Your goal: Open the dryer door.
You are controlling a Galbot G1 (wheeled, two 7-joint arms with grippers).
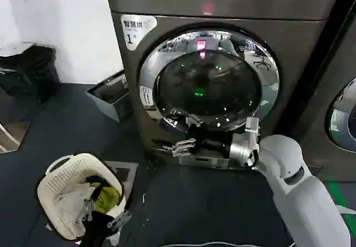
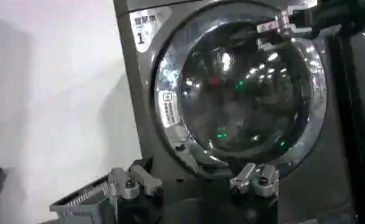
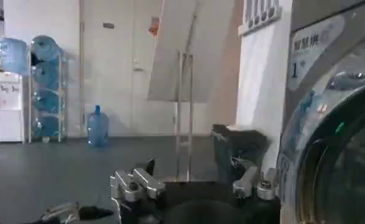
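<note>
right gripper [image 1: 186, 145]: fingers spread open, gripping nothing; sits low in front of the dryer door, at its bottom edge, tips pointing to the robot's left
right fingers [image 3: 136, 184]: right wrist view shows both metal fingers apart with open air between them, chrome ring just beside one of them
right arm [image 1: 295, 186]: white forearm comes up from lower right of head view, wrist at the door's lower right
left gripper [image 2: 194, 182]: fingers parted, empty; held off from the dryer front, facing the door's lower part
dryer door [image 1: 208, 85]: closed, flush in the machine front; chrome ring, dark domed glass with reflections
dryer [image 1: 133, 91]: dark grey-bronze, white "1" label [image 1: 135, 29] at upper left corner, standing on the floor
neighbouring machine [image 1: 339, 119]: right of the dryer, part of its round door visible
laundry basket [image 1: 61, 174]: cream, on the floor to the left, clothes inside
grey bin [image 1: 108, 94]: on the floor just beside the dryer's left side
</note>
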